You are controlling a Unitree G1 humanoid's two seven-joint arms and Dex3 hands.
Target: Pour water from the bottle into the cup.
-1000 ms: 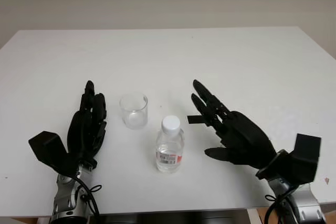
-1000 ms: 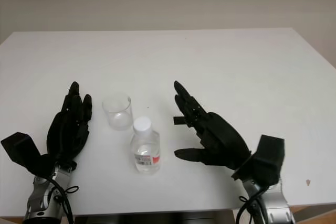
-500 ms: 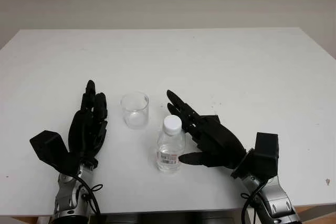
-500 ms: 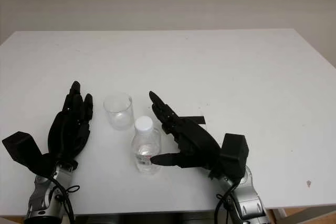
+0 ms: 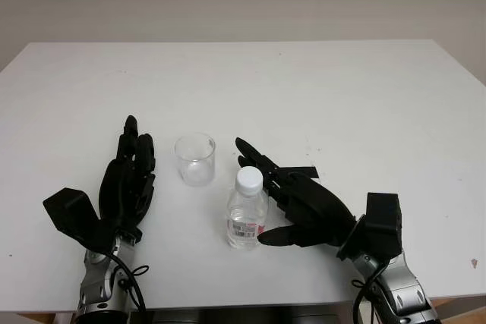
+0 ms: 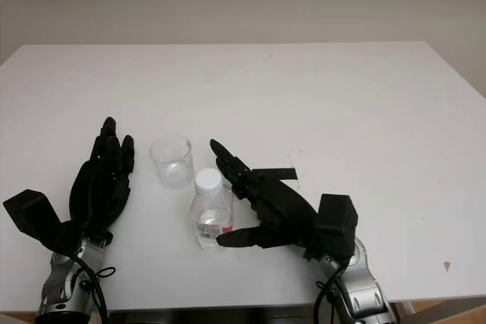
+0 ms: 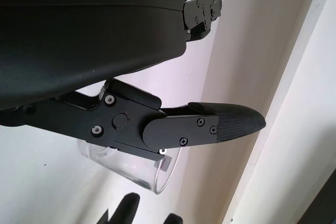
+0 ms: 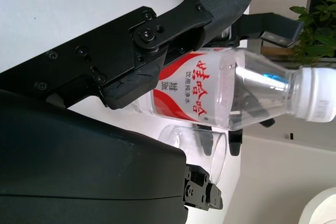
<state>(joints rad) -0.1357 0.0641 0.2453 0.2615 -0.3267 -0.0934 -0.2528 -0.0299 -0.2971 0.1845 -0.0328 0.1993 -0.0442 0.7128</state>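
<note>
Water bottle (image 5: 246, 214) upright, capped | my right hand (image 5: 307, 204) cupping it, fingers apart, unclamped | left hand (image 5: 127, 184) open beside clear cup (image 5: 195, 159) | risk: thumb nudge tips bottle.

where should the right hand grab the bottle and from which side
Grip the bottle around its labelled middle, coming from its right side, where the right hand is already closing in. The bottle stands upright with a straight round body, so fingers can wrap it there; the white cap is too narrow to grip well. The cup stands on its far left side.
</note>
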